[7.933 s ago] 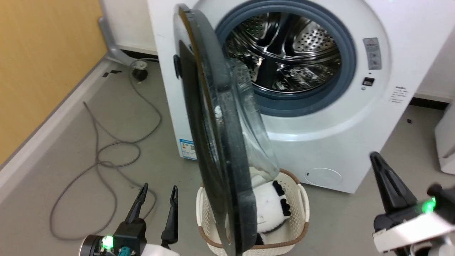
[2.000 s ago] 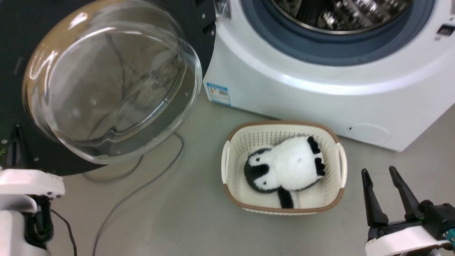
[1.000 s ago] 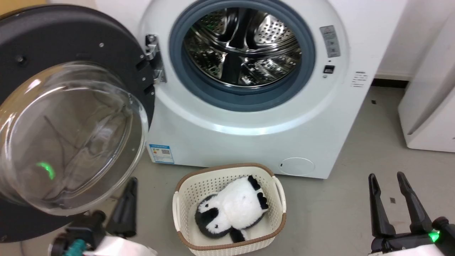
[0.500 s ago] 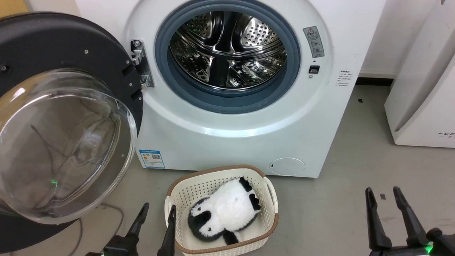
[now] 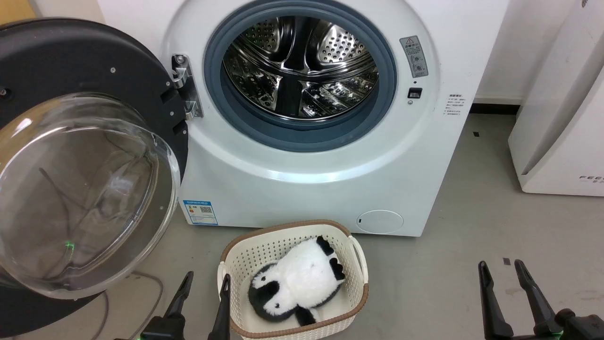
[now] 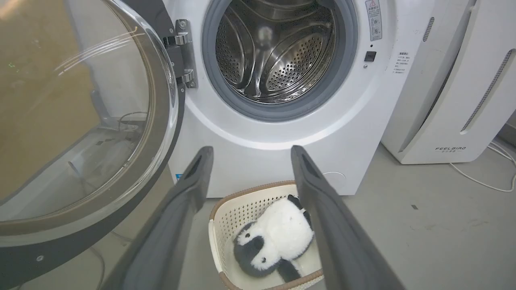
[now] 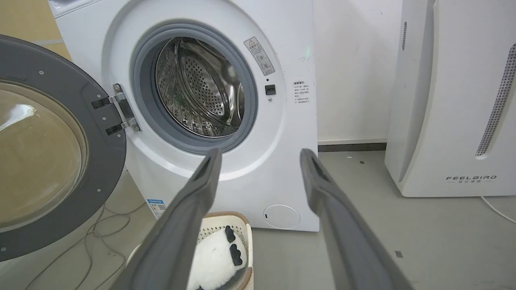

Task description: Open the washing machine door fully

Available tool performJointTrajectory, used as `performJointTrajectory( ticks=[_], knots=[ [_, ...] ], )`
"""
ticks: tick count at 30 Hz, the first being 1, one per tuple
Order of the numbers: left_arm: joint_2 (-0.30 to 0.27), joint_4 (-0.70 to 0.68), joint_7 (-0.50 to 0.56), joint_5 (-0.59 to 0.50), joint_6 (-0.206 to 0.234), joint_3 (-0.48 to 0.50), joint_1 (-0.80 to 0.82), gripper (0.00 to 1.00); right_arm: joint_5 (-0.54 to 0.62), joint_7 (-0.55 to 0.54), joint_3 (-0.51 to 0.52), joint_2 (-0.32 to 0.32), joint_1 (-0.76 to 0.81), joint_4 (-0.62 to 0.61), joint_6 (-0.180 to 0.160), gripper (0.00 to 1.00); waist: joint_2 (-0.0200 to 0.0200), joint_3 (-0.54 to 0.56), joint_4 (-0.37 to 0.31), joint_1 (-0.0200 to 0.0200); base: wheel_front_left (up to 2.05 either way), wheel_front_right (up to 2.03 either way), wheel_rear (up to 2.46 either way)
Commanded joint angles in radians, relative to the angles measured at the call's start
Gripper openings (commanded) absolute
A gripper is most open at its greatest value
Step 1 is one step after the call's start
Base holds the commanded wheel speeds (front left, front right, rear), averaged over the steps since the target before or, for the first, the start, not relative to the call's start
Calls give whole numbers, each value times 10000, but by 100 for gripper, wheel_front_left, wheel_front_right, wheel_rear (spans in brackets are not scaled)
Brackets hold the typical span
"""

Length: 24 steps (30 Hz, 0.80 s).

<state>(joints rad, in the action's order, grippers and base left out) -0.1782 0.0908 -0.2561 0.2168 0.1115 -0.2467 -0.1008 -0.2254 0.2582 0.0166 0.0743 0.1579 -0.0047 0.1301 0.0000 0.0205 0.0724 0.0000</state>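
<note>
While both grippers sit low in the head view, each shows its two dark fingers spread wide with nothing between them. The left gripper is at the lower left of the frame and the right gripper at the lower right. In that frame one finger of the left gripper runs along the left rim of a cream perforated basket; whether they touch cannot be told. The basket stands on the grey floor at lower centre and holds a black-and-white plush toy. In the left wrist view, basket and toy appear between the spread fingers.

Above the basket, the washing machine takes up the upper centre of the frame. Its steel perforated drum is open to view, ringed by a grey rubber seal. A metal hinge at the left of the opening carries the washing machine door. The door stands wide open at the left of the frame, well apart from both grippers. The inner face of the door, with the clear glass bowl, is turned toward the camera.

A blue label sits at the lower left corner of the machine's front, just right of the bowl's edge. A grey cable lies on the floor below the door. A white appliance with grey lettering stands at the right edge, near the machine but apart from it.
</note>
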Motion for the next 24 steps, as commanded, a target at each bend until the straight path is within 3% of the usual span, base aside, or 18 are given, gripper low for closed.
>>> performJointTrajectory(
  ticks=[1,14,15,24],
  knots=[
    [25,-92,-53,-86,13,66,-96,100,22,36,-2,-42,113,41,6,100,0,-3,6,0,0,0,0],
    [198,-132,-56,-190,-105,340,-161,100,15,36,-15,-60,79,109,6,100,0,29,16,0,0,0,0],
    [156,-96,-1,-141,-104,335,-27,0,45,-1,-6,-35,-2,88,-2,0,0,29,16,0,0,0,0],
    [188,-111,114,-202,-141,402,16,0,130,-111,-10,-42,-65,85,-2,0,0,21,-14,0,0,0,0]
  ],
)
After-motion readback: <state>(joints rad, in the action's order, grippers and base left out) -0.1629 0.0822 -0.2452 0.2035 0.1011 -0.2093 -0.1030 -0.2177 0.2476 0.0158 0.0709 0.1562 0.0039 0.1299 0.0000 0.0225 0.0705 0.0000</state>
